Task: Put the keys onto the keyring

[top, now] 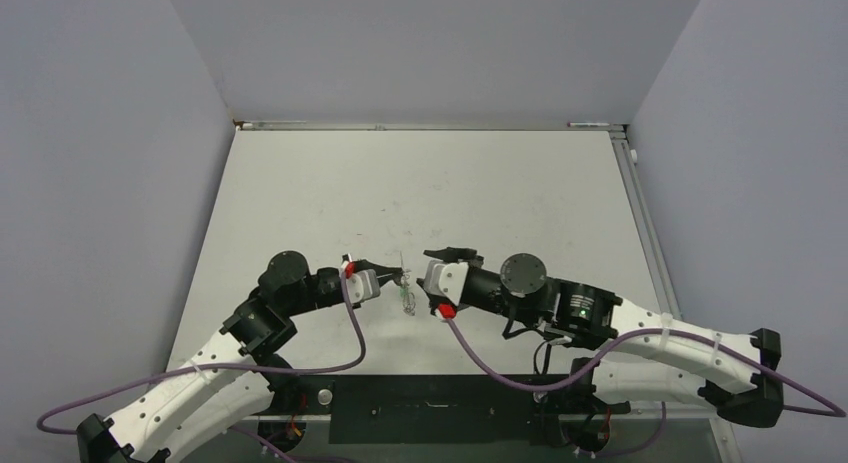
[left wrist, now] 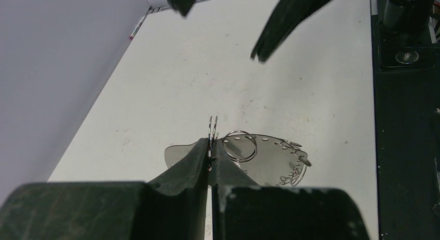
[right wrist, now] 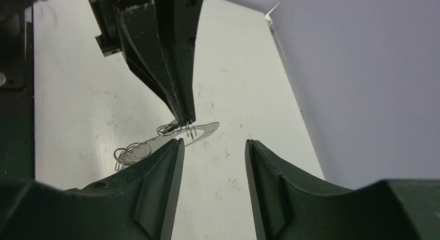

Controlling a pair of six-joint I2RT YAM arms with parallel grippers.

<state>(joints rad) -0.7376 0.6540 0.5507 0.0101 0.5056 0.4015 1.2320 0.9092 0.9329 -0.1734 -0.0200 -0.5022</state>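
Both arms meet over the near half of the table point(top: 420, 183), about midway between its left and right edges. The left gripper point(left wrist: 211, 146) is clenched on the keyring point(left wrist: 213, 127). The ring's doubled wire stands upright, edge-on, just proud of the fingertips. A thin flat pale piece point(left wrist: 270, 162) hangs from it, clear of the table. Its long axis runs crosswise to the left jaws, and small rings point(right wrist: 127, 153) bunch at its end.

The right gripper point(right wrist: 214, 142) faces the left one nose to nose, jaws parted and holding nothing. In the right wrist view the pinched wire lies just ahead of the gap but off its centre, beside one finger point(right wrist: 171, 162). That offset is judged to be what the coming move turns on. No key can be told apart in any view. Room for moving lies toward the far edge; the arm bases crowd the near edge.
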